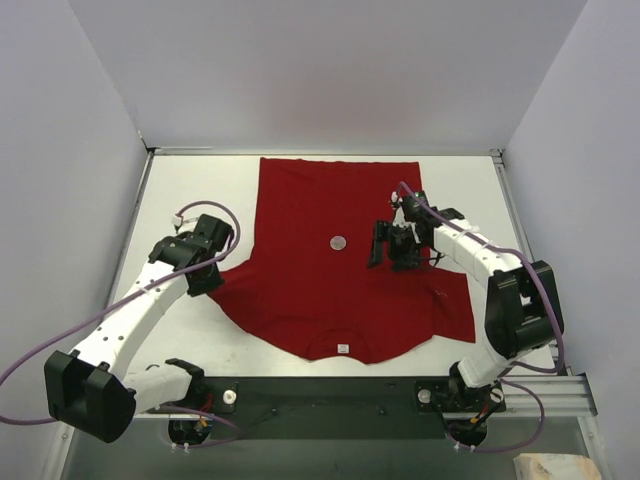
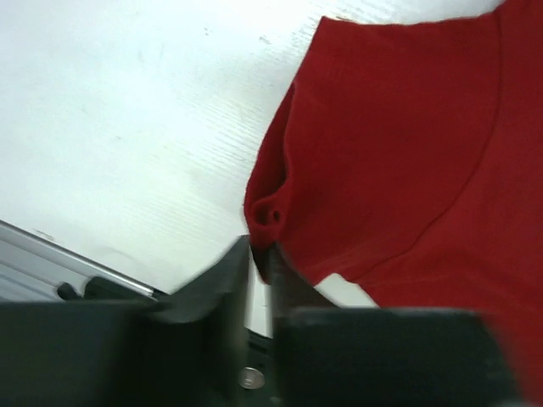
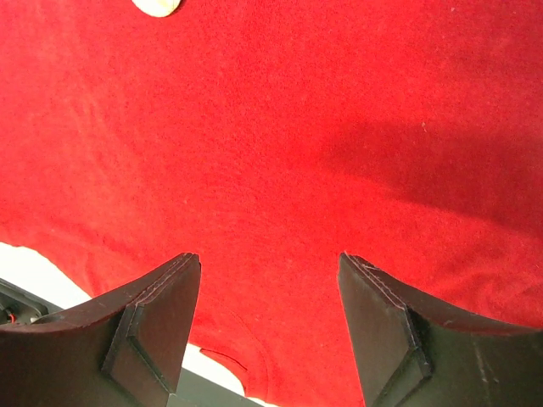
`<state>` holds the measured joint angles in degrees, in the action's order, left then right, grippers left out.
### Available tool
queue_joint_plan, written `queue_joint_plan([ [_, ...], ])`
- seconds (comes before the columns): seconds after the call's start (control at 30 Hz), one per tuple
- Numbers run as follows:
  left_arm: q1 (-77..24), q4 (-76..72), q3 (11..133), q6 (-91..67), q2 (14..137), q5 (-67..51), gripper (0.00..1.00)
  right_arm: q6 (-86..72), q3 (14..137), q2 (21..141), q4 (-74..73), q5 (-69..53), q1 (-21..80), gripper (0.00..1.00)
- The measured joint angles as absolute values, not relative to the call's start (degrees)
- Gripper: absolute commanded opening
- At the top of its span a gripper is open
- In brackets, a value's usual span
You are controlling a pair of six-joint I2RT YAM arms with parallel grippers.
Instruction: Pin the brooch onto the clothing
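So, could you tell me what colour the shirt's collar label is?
The label is white, clearest in the top external view.

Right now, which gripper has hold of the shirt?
The left gripper, shut on the T-shirt at its sleeve edge; the right gripper hangs open above it.

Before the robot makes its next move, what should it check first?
1. brooch lies on the T-shirt: ok.
2. right gripper is open and holds nothing: ok.
3. right gripper is lined up over the brooch: not ok; the brooch sits off to one side, at the edge of the right wrist view.
4. left gripper pinches the T-shirt's edge to hold it: ok.
5. Fabric around the brooch lies flat: ok.
6. brooch's pin is through the fabric: cannot tell.
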<state>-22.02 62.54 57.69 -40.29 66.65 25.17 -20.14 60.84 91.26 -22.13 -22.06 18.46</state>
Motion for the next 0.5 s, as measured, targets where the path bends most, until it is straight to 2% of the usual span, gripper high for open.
queue_joint_plan([
  [0.03,-21.9,63.1,57.7,-40.2,66.7,25.3,0.54,-20.1,61.0,91.7,-22.1,-22.2,18.5,0.67],
  [0.07,-21.8,63.5,57.7,-40.1,66.7,25.3,0.75,-20.0,61.1,92.1,-22.1,-22.3,18.5,0.67],
  [0.1,-21.6,63.9,57.7,-40.2,66.7,25.4,0.79,-20.0,61.3,92.4,-22.1,-22.4,18.6,0.67],
  [0.2,-21.1,64.9,57.7,-40.8,66.7,25.7,0.85,-19.9,61.5,93.1,-22.2,-22.5,18.9,0.67],
  [0.5,-19.8,65.1,58.4,-38.7,67.5,26.8,0.86,-19.5,63.6,93.6,-22.2,-22.7,19.6,0.67],
])
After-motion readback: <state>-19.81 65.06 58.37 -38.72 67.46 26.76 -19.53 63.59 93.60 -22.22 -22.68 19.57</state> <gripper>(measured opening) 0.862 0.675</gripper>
